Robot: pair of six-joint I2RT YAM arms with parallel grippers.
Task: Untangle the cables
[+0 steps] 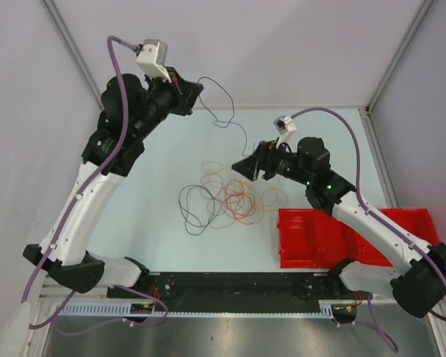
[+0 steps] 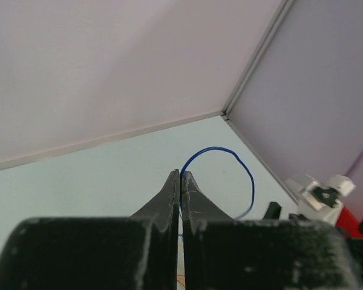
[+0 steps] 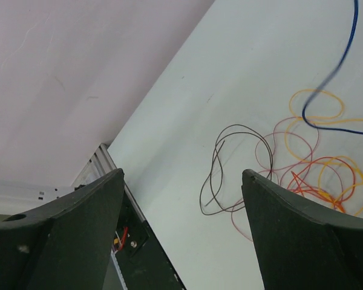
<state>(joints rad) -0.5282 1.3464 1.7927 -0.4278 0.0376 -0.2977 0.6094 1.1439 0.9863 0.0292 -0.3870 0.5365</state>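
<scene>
Slowly draw the thin blue wire (image 2: 215,148), clenched in your left end effector (image 2: 180,176), off the red-orange tangle (image 1: 238,201); right end effector (image 3: 183,175) spread, empty.

The cables are thin wire loops, most of them lying in a loose heap (image 1: 229,198) near the middle of the surface. A dark grey-brown wire (image 3: 216,158) forms long slack rings on the heap's left side, partly clear of the rest. Red wire (image 3: 314,176) is knotted densely at the centre, crossed by pale pink strands. Yellow and orange loops (image 3: 317,94) spread over the far and right sides. One blue wire (image 1: 233,103) is lifted off the surface, pinched in the closed left hand (image 2: 180,178) near the far edge, curving in an open arc and trailing down onto the yellow loops.
</scene>
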